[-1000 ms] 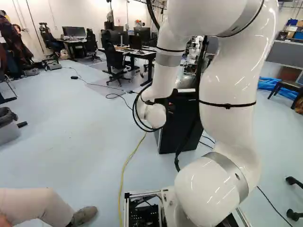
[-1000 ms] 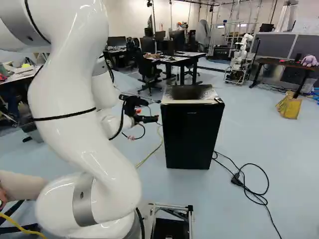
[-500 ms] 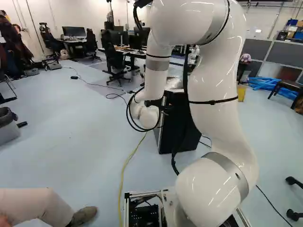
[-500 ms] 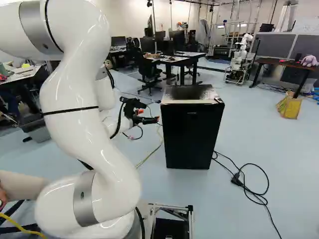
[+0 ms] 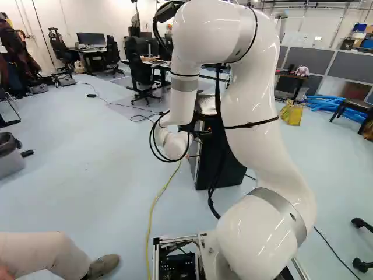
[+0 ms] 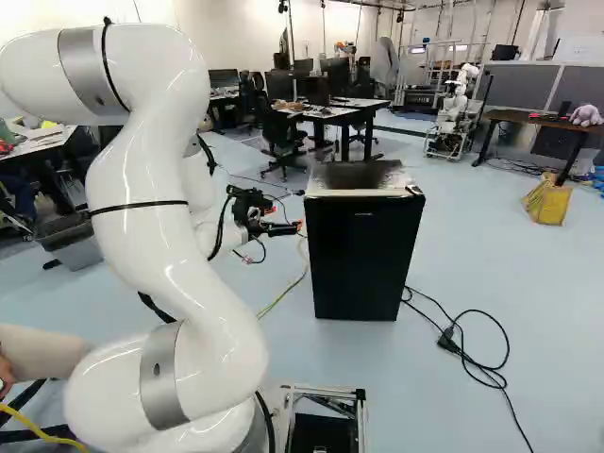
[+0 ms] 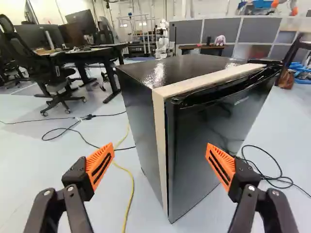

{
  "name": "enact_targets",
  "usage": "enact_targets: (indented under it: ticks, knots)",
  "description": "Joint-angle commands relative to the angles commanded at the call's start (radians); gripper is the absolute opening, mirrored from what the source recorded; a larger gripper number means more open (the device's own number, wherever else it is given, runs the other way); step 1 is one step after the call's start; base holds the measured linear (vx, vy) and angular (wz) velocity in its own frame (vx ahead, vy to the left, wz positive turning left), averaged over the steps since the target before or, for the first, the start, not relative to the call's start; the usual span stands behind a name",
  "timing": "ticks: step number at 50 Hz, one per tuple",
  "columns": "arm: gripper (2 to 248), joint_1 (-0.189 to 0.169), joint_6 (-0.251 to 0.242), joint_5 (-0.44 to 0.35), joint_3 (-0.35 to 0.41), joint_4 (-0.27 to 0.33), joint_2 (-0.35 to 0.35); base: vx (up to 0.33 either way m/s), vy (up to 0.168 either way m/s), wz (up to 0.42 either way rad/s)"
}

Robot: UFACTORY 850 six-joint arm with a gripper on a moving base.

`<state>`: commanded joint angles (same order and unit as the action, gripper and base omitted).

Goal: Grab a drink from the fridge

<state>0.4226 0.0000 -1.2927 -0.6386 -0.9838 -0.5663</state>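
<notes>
- The drink is out of sight, presumably behind the closed door, so its weight and slipperiness cannot be told; a can would likely dent and a bottle might slide, which argues for a moderate squeeze around its middle.
- The black, box-shaped fridge stands on the pale blue floor, right of the claw in the scene.
- Its flat, glossy black door looks stiff and slick, offering little to pinch on its face. It probably swings with some seal resistance at first.
- The best hold seems to be the door's free left edge, beside the cream-coloured frame strip; a small dark piece at the right top corner suggests the hinge there.
- The fridge itself may be light enough to shift or twist if the pull is too sharp.
- The black claw with 2 orange ribbed pads is wide open, its 2 fingers well apart. It grips nothing and appears to touch nothing, with the fridge's near left corner ahead of it.
</notes>
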Motion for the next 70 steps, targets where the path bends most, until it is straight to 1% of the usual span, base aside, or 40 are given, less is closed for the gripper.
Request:
enact_targets:
  ticks: [28, 49, 58, 70]
  knots:
    - [247, 0.044, 0.0, -0.088, -0.079, -0.173, -0.048, 0.0, 0.0, 0.0]
    - [247, 0.048, 0.0, -0.095, -0.136, -0.29, -0.08, 0.0, 0.0, 0.0]
    - [247, 0.046, 0.0, -0.095, -0.162, -0.317, -0.094, 0.0, 0.0, 0.0]
    - [247, 0.042, 0.0, -0.095, -0.199, -0.321, -0.114, 0.0, 0.0, 0.0]
